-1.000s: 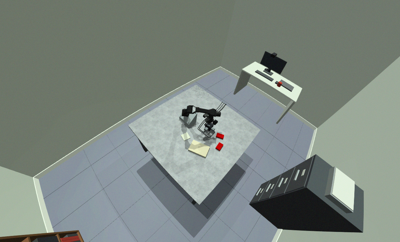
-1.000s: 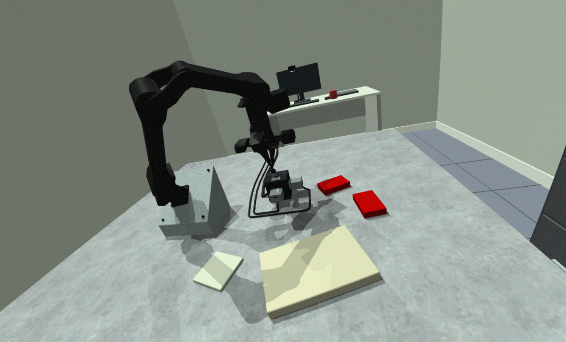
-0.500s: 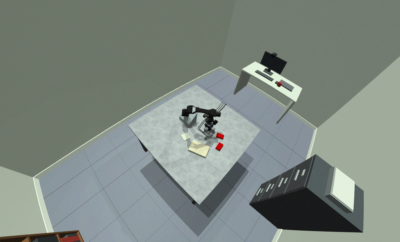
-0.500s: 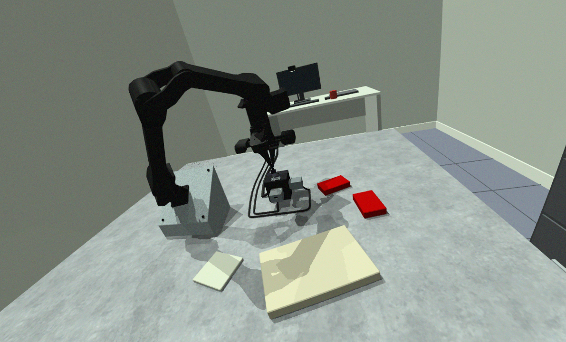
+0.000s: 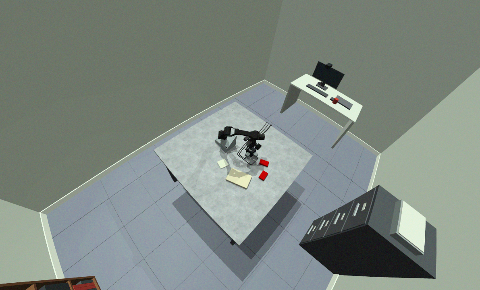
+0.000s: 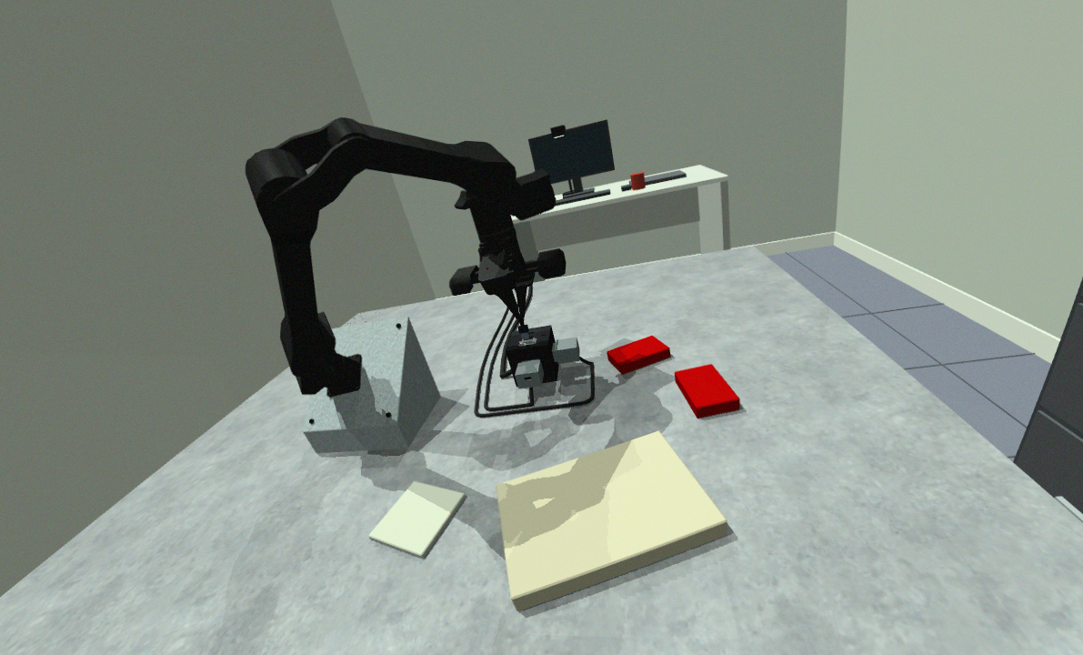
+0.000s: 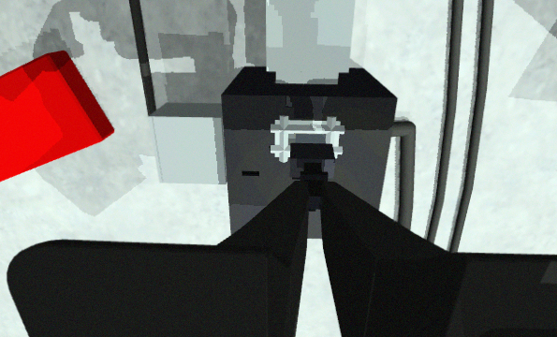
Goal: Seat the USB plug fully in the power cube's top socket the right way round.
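Wrist view: what do the jaws have?
"The black gripper (image 5: 250, 151) (image 6: 522, 324) (image 7: 314, 194) points down, its fingertips clenched on the small dark USB plug (image 7: 312, 161)."

Where is the plug?
"Over the top of the black power cube (image 6: 528, 346) (image 7: 264, 150). From the fingertips its visible body reaches towards twelve o'clock, and its wide side runs from nine to three. The pale-rimmed socket (image 7: 276, 139) lies just beyond, at twelve, partly hidden by it. I can't tell whether any of the plug is inside."

What does the next move turn on?
"Probably that offset: the plug should line up with the opening, right way round, before any push. Which way round it is now, I cannot tell."

Anything near?
"A red box (image 5: 263, 162) (image 6: 638, 354) (image 7: 30, 117), apart from the cube, at ten o'clock in this view."
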Tool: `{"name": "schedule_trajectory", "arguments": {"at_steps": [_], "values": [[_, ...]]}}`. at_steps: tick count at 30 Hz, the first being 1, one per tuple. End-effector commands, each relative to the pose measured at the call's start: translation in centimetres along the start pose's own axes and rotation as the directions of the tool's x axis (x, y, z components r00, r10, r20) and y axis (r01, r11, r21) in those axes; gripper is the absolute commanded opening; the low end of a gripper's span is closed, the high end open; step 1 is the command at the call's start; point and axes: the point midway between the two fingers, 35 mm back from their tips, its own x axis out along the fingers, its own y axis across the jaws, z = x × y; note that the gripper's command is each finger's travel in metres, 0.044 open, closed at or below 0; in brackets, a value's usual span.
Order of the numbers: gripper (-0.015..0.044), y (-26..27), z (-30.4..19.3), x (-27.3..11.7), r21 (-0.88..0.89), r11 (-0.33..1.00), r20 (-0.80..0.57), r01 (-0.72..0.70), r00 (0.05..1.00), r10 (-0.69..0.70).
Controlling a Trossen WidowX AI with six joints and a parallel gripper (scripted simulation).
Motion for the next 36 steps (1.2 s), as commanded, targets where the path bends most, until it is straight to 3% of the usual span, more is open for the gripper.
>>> {"name": "schedule_trajectory", "arguments": {"at_steps": [1,36], "values": [[0.0,0.03,-0.04,-0.06,0.0,1.0,-0.009,-0.002,1.0,0.002],[0.0,0.05,-0.21,0.37,0.004,1.0,-0.03,-0.003,1.0,0.003]]}}
